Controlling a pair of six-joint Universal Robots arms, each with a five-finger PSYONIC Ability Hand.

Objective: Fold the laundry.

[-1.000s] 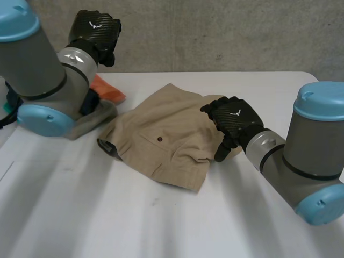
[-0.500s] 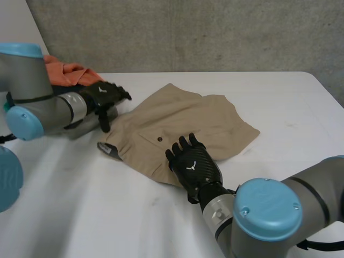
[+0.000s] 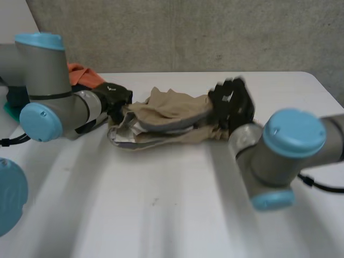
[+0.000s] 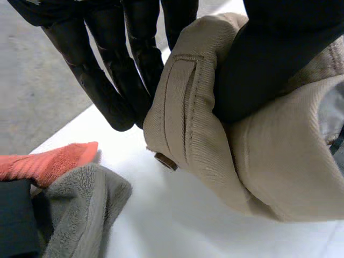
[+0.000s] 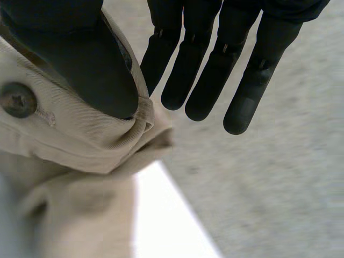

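Right now I have the tan shorts (image 3: 166, 115) bunched into a long, rumpled roll across the far half of the white tabletop (image 3: 161, 215), strung between both arms. The left robot hand (image 3: 115, 99) has the end of the shorts nearest the pile of other laundry. In its wrist view the thumb presses into the fabric from one side while the straight fingers (image 4: 107, 86) back it from the other, so the cloth is pinched between them. A stitched belt loop (image 4: 180, 102) runs over the fold right beside that thumb. The right robot hand (image 3: 232, 105) has the opposite end. In its own wrist view the thumb bears down on a puckered edge of the cloth, just beside a dark button (image 5: 19, 99), and the fingers (image 5: 204, 70) reach out straight past the edge. I read that as a pinch as well.

The middle of the shorts sags low between the two grips, pale lining showing in the folds. I cannot tell whether it rests on the tabletop. Behind the left arm lies an orange cloth (image 3: 83, 74), and the left wrist view shows a grey fleece cloth (image 4: 80, 209) just beside it, both apart from the shorts.
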